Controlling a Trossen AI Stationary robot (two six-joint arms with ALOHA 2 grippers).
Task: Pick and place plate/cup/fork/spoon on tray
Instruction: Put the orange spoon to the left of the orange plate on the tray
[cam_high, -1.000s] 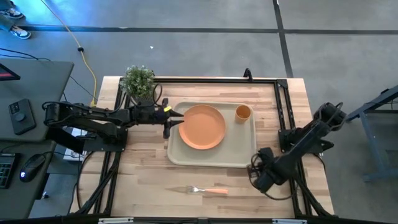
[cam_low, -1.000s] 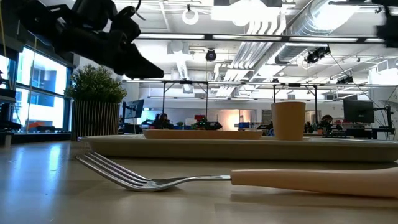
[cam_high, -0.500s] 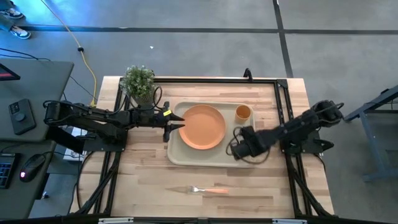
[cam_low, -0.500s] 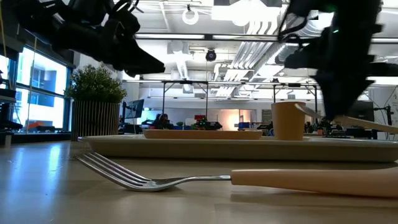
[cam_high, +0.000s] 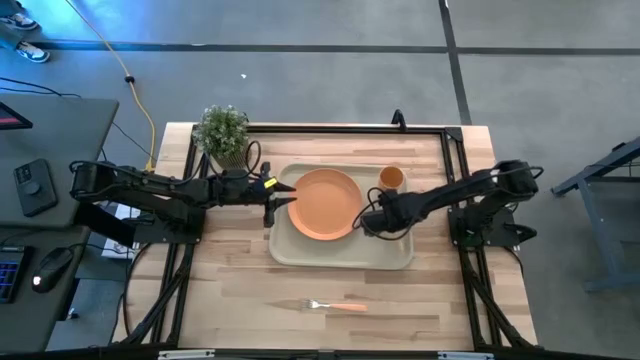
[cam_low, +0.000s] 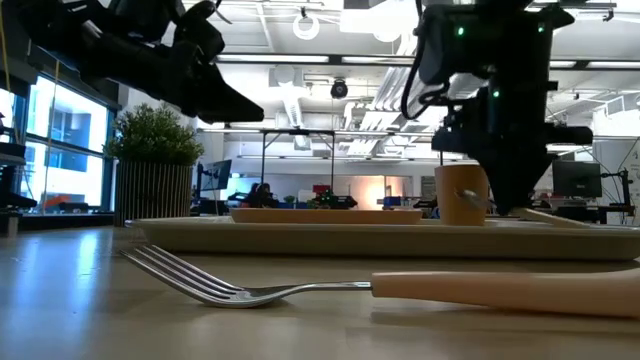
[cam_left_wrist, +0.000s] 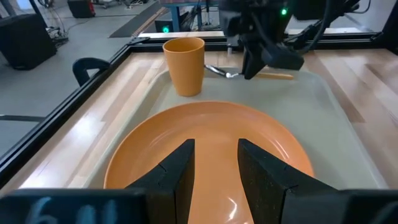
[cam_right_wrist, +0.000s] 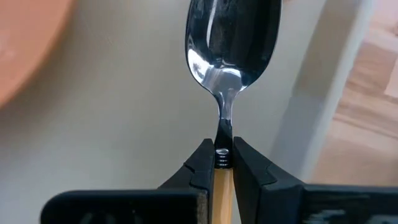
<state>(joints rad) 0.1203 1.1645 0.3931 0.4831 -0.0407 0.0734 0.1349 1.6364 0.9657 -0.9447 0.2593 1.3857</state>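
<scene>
The orange plate (cam_high: 325, 203) and the small orange cup (cam_high: 390, 178) stand on the beige tray (cam_high: 300, 248). The fork (cam_high: 335, 306) lies on the bare table near the front edge, its tines toward the table's left. My right gripper (cam_high: 372, 222) is over the tray between plate and cup, shut on the spoon (cam_right_wrist: 233, 37). It also shows in the left wrist view (cam_left_wrist: 252, 68). My left gripper (cam_left_wrist: 215, 168) is open, its fingers just above the plate's left part, and I see no touch. My right gripper pinches the spoon at its thin metal neck (cam_right_wrist: 222, 146), where the tan handle begins, between its two fingertips. The fingers come from above. The spoon lies about level, low over the tray floor, its bowl (cam_left_wrist: 216, 70) toward the cup. Whether it touches the tray, I cannot tell.
A potted plant (cam_high: 222, 130) stands at the table's far left corner. A black frame (cam_high: 440, 135) runs round the work area. Bare wood lies between the tray and the fork.
My right gripper has carried the spoon from the table's near right part toward the far edge and the left. It has come down low over the tray beside the plate and stayed shut on the spoon. The plate, cup and fork have not moved.
</scene>
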